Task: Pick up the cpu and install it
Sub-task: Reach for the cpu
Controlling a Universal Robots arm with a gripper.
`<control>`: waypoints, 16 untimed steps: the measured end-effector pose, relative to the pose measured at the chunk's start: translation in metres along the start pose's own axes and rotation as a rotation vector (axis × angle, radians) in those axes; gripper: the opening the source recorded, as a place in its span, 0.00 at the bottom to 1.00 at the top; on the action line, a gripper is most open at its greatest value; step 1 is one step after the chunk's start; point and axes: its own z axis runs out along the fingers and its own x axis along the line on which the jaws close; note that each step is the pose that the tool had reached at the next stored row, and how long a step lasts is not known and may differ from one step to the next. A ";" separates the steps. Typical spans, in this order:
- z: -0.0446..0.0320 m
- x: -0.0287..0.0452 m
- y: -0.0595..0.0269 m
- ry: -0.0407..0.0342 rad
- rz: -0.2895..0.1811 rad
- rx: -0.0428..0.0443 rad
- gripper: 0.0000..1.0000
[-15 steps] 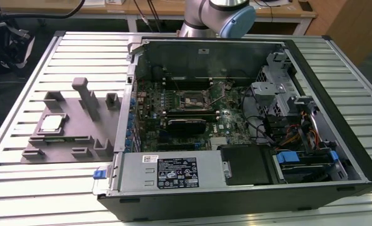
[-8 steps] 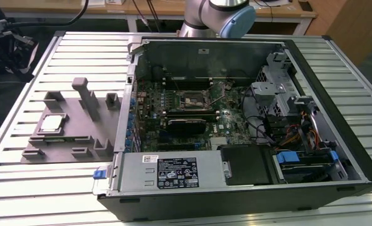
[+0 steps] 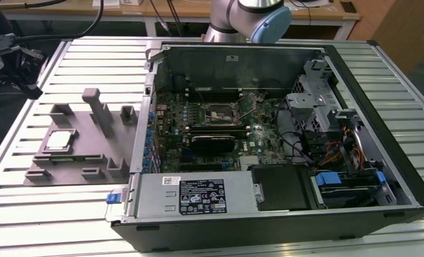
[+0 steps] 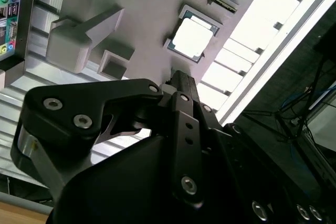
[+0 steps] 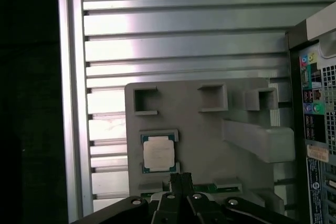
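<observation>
The cpu [image 3: 59, 140] is a small square chip with a pale metal top. It lies flat in a framed recess of the grey fixture plate [image 3: 76, 163], at the exterior view's left of the open computer case. Both wrist views look down on the cpu [image 5: 158, 153] [image 4: 193, 39] from well above. My black gripper [image 5: 181, 178] [image 4: 178, 77] hangs over the plate just beside the chip, with its two fingers pressed together and nothing between them. On the motherboard inside the case sits the black metal-framed socket [image 3: 221, 113].
Tall grey blocks [image 3: 97, 110] stand up from the fixture plate near the cpu. The case wall [image 3: 149, 101] rises between the plate and the motherboard. The slatted metal table [image 3: 47, 214] surrounds both. My arm's base [image 3: 247, 16] stands behind the case.
</observation>
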 end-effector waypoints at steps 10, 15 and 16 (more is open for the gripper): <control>0.0183 0.0007 -0.0008 0.0001 0.000 0.0000 0.11; 0.0245 0.0010 -0.0011 0.0002 0.000 0.0002 0.11; 0.0245 0.0010 -0.0011 0.0003 0.000 0.0002 0.11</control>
